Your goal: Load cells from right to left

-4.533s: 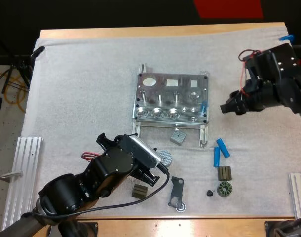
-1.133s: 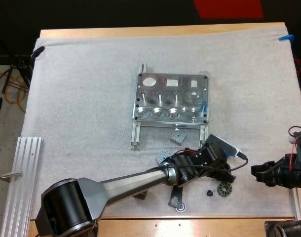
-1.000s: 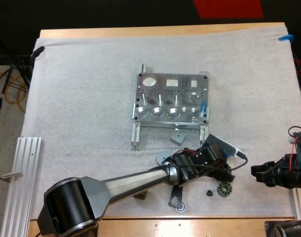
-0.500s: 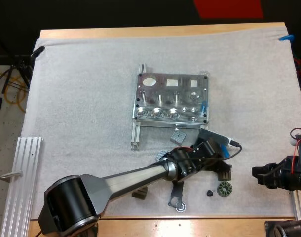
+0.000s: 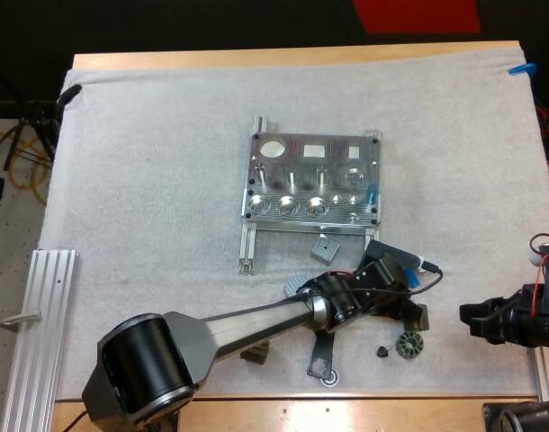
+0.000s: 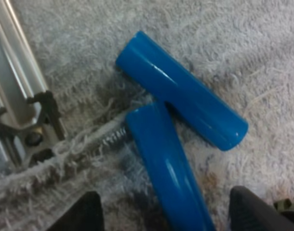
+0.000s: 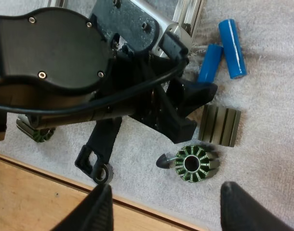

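In the high view, the metal fixture (image 5: 312, 191) carries what looks like one blue cell (image 5: 372, 194) at its right edge, so I judge the loading barely begun, with the slots leftward unfilled. The left gripper (image 5: 402, 304) hangs just below the fixture's right rail. In the left wrist view, its fingers (image 6: 86, 214) stand wide apart, empty, straddling the nearer cell (image 6: 164, 166), glossy and smooth, its end touching the farther cell (image 6: 183, 103). In the right wrist view, the right gripper (image 7: 166, 211) gapes empty too, near a green toothed ring (image 7: 194, 163).

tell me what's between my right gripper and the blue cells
In the right wrist view, a green toothed ring, a ribbed olive block and the left gripper lie between the right gripper and the blue cells.
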Tool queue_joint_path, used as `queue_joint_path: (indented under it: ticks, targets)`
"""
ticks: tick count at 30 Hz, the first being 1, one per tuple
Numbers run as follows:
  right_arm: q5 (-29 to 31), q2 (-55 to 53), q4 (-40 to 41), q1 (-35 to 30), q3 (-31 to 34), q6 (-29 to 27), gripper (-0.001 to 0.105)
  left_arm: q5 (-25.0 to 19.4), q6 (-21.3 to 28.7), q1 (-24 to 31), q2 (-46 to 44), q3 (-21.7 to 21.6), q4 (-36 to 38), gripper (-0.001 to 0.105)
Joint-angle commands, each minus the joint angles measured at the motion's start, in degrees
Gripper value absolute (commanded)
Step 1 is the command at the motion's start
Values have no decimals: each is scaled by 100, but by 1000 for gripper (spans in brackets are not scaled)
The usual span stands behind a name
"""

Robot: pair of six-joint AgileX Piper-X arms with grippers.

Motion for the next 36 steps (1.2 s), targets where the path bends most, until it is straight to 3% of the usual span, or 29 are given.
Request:
queue_joint_path:
  ticks: [1, 5, 10, 15, 18, 22, 24, 27, 36]
  targets:
    - [-32, -28, 8, -13, 1, -24, 50, 160, -17, -7, 59, -24, 1, 49]
    - [-32, -28, 8, -13, 1, -24, 50, 322, -17, -7, 99, -41, 1, 33]
    - [-46, -28, 8, -13, 1, -24, 50, 661, -17, 14, 111, -56, 1, 31]
    - [-46, -28, 8, -13, 1, -24, 50, 660, -4, 14, 111, -56, 1, 30]
    - [-46, -28, 8, -13, 1, -24, 50, 689, -4, 52, 111, -56, 57, 26]
    - [-46, -28, 8, -13, 1, -24, 50, 1238, 14, 199, 111, -56, 238, 14]
    - [-46, -28, 8, -13, 1, -24, 50, 1303, 49, 255, 111, -56, 374, 10]
    - [-46, -28, 8, -13, 1, -24, 50, 1337, 234, 337, 93, -56, 605, 9]
    - [-46, -28, 8, -13, 1, -24, 50, 990, 1511, 415, -508, -56, 1088, 9]
